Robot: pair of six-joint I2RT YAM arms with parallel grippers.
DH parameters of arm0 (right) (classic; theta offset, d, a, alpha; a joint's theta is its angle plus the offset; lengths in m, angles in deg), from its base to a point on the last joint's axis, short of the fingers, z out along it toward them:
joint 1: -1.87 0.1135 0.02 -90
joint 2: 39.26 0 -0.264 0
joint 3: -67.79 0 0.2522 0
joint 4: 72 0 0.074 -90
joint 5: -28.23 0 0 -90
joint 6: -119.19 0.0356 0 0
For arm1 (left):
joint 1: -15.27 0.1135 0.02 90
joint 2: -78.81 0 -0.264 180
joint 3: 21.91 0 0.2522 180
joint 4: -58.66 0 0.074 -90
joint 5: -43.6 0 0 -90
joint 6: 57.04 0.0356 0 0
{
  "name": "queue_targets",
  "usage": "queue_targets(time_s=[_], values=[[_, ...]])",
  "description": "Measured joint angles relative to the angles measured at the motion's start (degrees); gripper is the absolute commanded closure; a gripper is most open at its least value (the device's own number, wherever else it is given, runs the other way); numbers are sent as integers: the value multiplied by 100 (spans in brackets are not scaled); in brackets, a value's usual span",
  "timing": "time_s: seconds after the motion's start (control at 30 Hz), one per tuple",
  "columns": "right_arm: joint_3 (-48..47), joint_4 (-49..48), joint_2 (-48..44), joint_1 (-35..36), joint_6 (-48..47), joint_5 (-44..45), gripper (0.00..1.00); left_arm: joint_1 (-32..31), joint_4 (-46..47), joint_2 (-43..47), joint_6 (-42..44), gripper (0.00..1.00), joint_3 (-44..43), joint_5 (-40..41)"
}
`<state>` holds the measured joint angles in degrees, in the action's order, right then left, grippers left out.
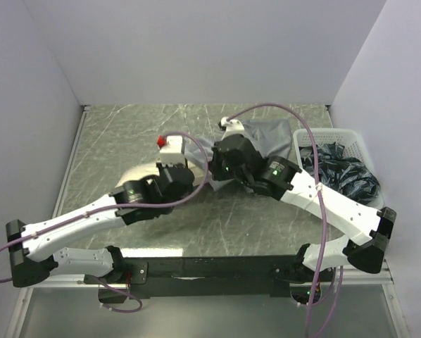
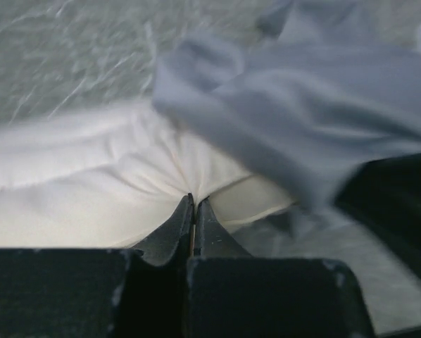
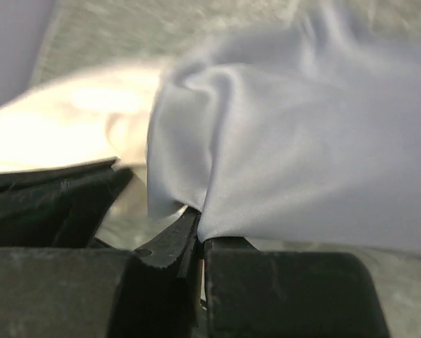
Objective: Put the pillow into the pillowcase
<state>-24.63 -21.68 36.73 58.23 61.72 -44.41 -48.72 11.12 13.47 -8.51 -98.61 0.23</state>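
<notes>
The marbled grey-green table (image 1: 119,134) lies below the work; it looks hard and slick, so cloth should slide on it rather than drag. Above it the grey pillowcase (image 1: 270,134) hangs rumpled from the right gripper, a thin, smooth, limp fabric falling in soft folds. One fold lies over part of the cream pillow (image 2: 91,183), which is held up just to its left, plump and springy-looking, with stitched seams puckering its cover. A white slatted basket (image 1: 351,137) of dark items stands at the right edge, apart from the work. The right gripper (image 3: 199,217) is clamped tight on a gathered edge of the pillowcase. The left gripper (image 2: 193,201) is pinched fully together on a small pucker of the pillow's cover. The step in hand looks like feeding the pillow into the mouth of the sack. To do it well, I judge the right arm should lift its edge to hold the opening high and wide while the left arm drives the pillow in corner first. The left pinch has only cover fabric, so a slow push is safer than a tug. Whether the right jaws hold one layer or both cannot be told.
</notes>
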Motion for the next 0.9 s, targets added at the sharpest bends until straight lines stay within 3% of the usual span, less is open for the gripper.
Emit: queue_targets(time_s=[0.1,0.2,0.43,0.53,0.57,0.63,0.67,0.8,0.9], values=[[-566,35,234,2,-109,-179,96,116,-11,-37,190,99,-844,-417],[-852,17,404,-4,-219,-258,96,667,17,-205,177,99,-1211,-1235],[-1200,-59,1305,-428,-415,-879,92,2669,953,-555,-437,99,-243,-3401],[-1311,-114,1921,-678,-501,-1152,72,3318,1593,-691,-647,99,299,-3971],[-1456,-94,2181,-723,-527,-1174,53,3517,1746,-778,-675,99,446,-4133],[-1744,-109,2684,-754,-579,-1165,36,3803,1952,-1034,-702,99,632,-4398],[-1867,-111,2907,-750,-636,-1137,22,3919,2013,-1187,-708,99,669,-4511],[-1915,-46,3056,-739,-809,-791,7,4190,2052,-1580,-713,45,671,-4712],[-1703,-166,2741,-734,-938,-411,4,4280,1958,-1569,-791,17,538,-4629]])
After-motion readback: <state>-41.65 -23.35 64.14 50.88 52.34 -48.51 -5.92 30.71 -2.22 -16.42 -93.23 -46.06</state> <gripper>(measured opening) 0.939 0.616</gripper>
